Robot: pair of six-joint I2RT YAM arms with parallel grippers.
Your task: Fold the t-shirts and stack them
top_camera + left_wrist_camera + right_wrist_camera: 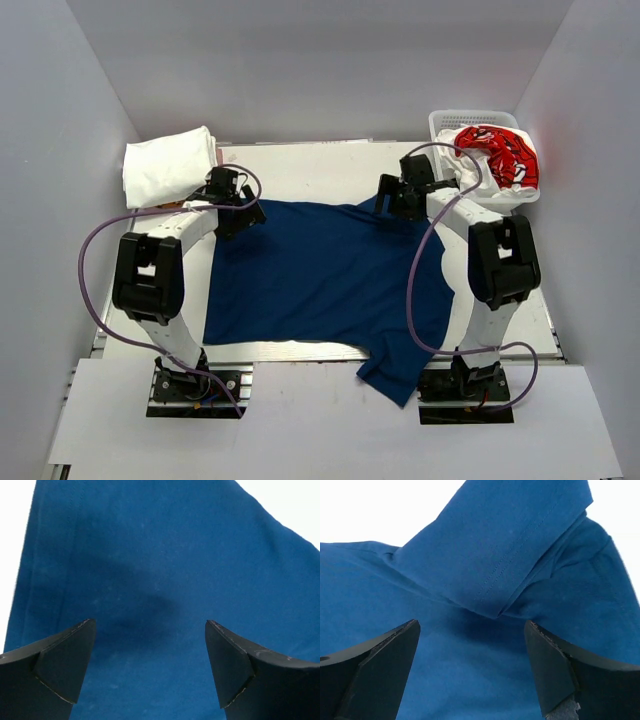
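Basket (pixel 452 118) with red t-shirt (pixel 500 155) shows only from above.

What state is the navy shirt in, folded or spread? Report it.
Spread, not yet folded: the navy shirt lies flat across the table; only one sleeve is doubled over by the right gripper.

the navy t-shirt (pixel 320 280) lies spread mid-table, one sleeve draping past the near edge. a folded white t-shirt (pixel 165 168) lies at the far-left corner, a crumpled red t-shirt (pixel 500 152) far right.
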